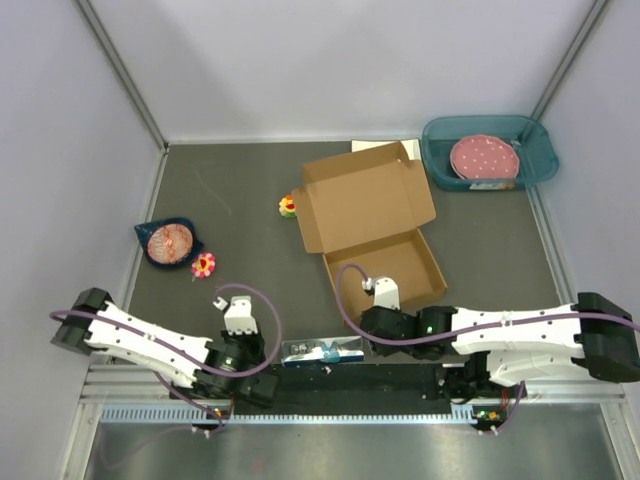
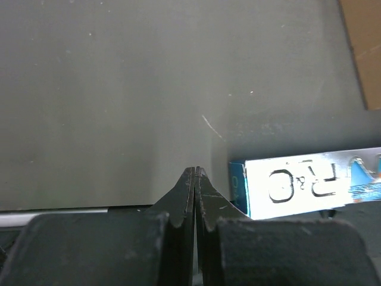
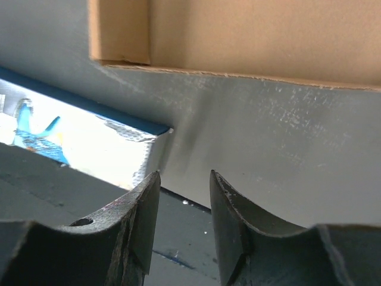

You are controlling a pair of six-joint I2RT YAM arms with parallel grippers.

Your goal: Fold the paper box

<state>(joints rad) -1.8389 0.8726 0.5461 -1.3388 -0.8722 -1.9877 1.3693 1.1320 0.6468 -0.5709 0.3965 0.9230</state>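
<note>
Left gripper (image 2: pixel 196 176) sits low over the dark table (image 2: pixel 119 89) at the near edge, fingers pressed flat together with nothing between them. Just to its right lies a small silver-and-blue carton (image 2: pixel 297 182), apart from the fingertips (printing on its top face is too blurred to read). Right gripper (image 3: pixel 184 176) is also low at the near edge, its jaws standing a narrow gap apart and empty. The same carton lies to the left of this gripper, one corner close to the left finger (image 3: pixel 143 208); whether they touch cannot be told. Directly ahead of the right gripper lies the paper box (image 1: pixel 370 215), brown corrugated cardboard resting flat on the table, near the fingertips but clear of them. Its tray half is nearest the gripper with the side walls raised, and its lid is laid open on the far side with the flaps spread. A white sheet (image 1: pixel 370 146) shows just beyond the lid's far edge. Far ahead and to the right of the right gripper stands a teal tray (image 1: pixel 540 160) holding a pink dotted disc (image 1: pixel 485 158). Ahead and to the left of the left gripper is a dark blue bowl (image 1: pixel 150 250), with one small flower piece (image 1: pixel 203 264) beside it. Another flower piece (image 1: pixel 288 206) lies just left of the box lid.
</note>
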